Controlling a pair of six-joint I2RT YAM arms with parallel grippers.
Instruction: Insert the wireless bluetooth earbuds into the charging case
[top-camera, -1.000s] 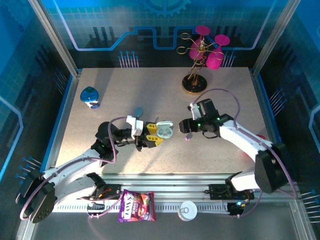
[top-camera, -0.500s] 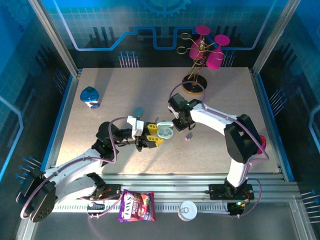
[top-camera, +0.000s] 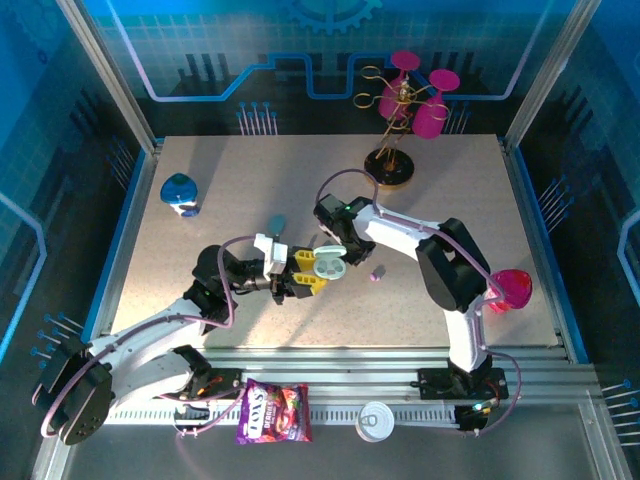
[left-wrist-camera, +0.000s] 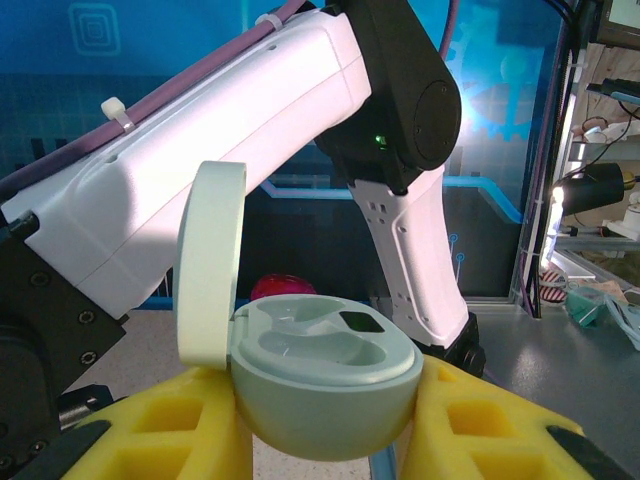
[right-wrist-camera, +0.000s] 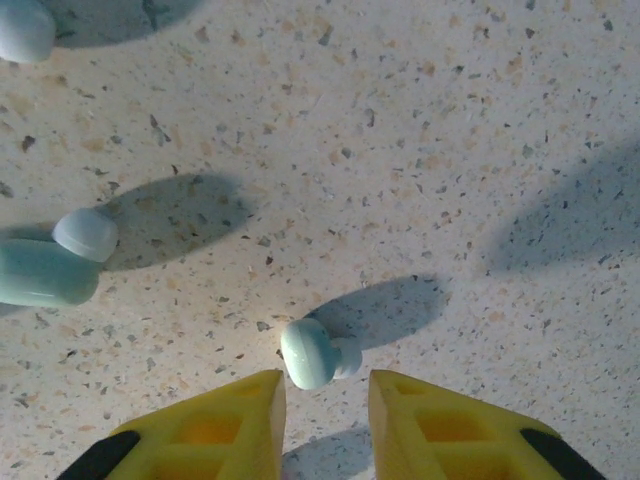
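Both arms reach in over the speckled table (top-camera: 250, 180) and meet near its middle. The left gripper (top-camera: 310, 270) is clamped on the mint charging case (left-wrist-camera: 325, 375), holding it level with the lid hinged up. I'd guess that is so the wells, which look empty, face the other arm. The right gripper (right-wrist-camera: 327, 400) points down just beside the case, its yellow fingers narrowly parted. A whitish mint earbud (right-wrist-camera: 305, 355) lies on the table right at their tips — whether they pinch it, I can't tell. A purple earbud (top-camera: 377, 273) lies nearby.
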